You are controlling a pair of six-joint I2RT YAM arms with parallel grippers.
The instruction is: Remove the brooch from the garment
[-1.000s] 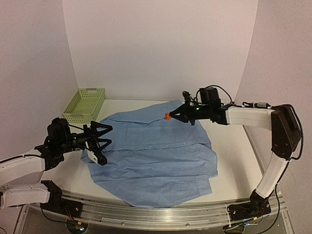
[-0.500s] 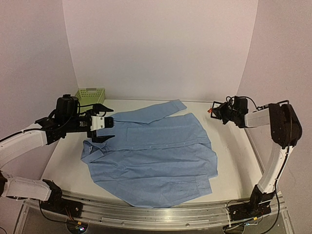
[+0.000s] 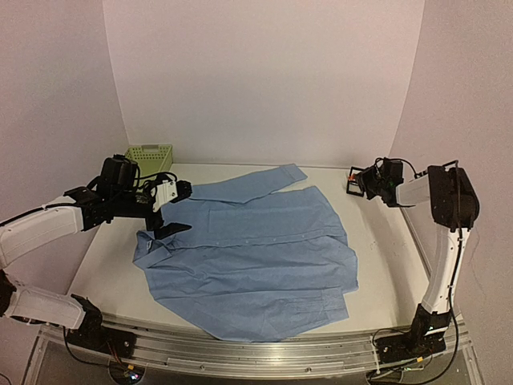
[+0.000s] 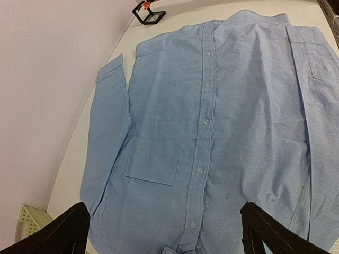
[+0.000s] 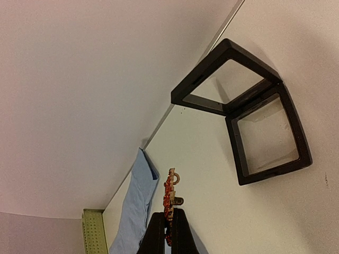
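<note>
light blue garment (image 3: 248, 249), orange-red brooch (image 5: 168, 194), black box (image 5: 249, 100)

A white desk (image 3: 377, 265) stood between plain pale walls (image 3: 264, 80). A green basket (image 3: 146, 157) with little holes in its sides sat at the far left corner of the desk, close to the back wall. A small black box (image 5: 253, 98) sat at the far right, near the back edge. It was open like a book. One square half lay flat on the desk. The other half was tipped up, joined to it along one side. Both halves had see-through middles. A metal rail (image 3: 240, 353) ran along the near edge.
</note>
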